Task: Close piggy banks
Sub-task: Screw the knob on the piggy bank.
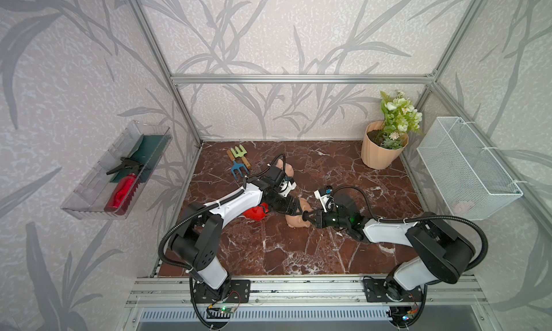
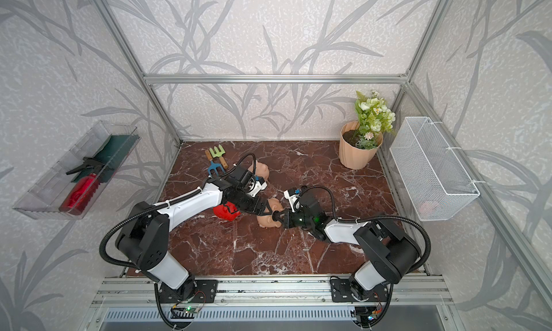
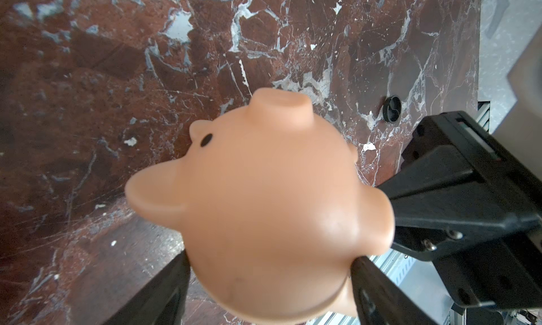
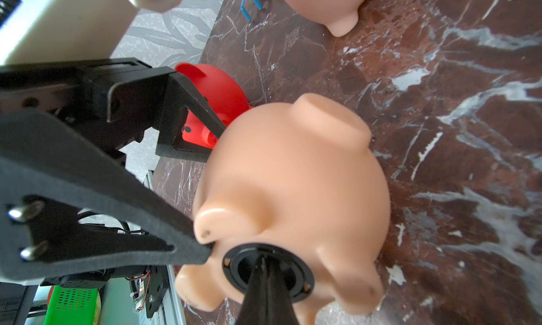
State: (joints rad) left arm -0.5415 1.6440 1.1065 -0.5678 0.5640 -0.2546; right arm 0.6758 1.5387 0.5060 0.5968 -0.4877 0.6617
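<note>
Left gripper (image 1: 300,209) grips peach pig (image 1: 294,222), red pig (image 1: 254,215) just beside

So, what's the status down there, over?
Left gripper clamped on peach pig. Right gripper shut on black plug, at the pig's belly hole. Red pig close beside; nothing blocking the plug.

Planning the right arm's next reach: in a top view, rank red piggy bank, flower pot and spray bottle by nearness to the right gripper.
1. Red piggy bank, just left of the right gripper.
2. Flower pot, far right corner.
3. Spray bottle, left wall tray.
</note>
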